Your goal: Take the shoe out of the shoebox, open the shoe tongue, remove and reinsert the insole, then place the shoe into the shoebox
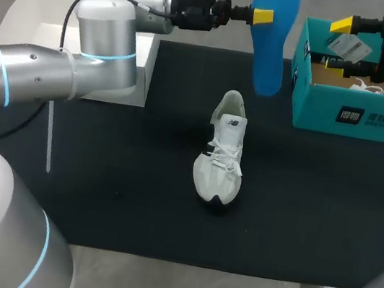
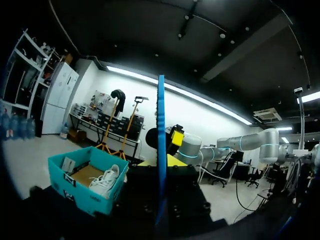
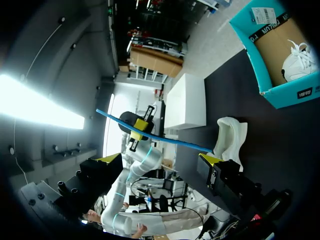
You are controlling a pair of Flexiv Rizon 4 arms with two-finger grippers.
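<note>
White laced running shoe point(image 1: 222, 156) upright mid-table on the black mat point(image 1: 99, 173), toe toward the near edge. It is judged light and soft-uppered, best gripped at the firmer heel collar. Beyond it, the left hand point(image 1: 263, 16) pinches the thin blue foam insole point(image 1: 269, 47) by its edge, aloft toward the far edge; the insole is probably floppy. Right hand point(image 1: 338, 44) spread, empty, over the teal cardboard shoebox point(image 1: 361, 116) at the far right corner.

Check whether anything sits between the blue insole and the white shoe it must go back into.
Nothing visible does. The left gripper holds the blue insole in the air beyond the white shoe, with only bare mat between them. The right gripper hangs open over the shoebox, off to the side.
</note>
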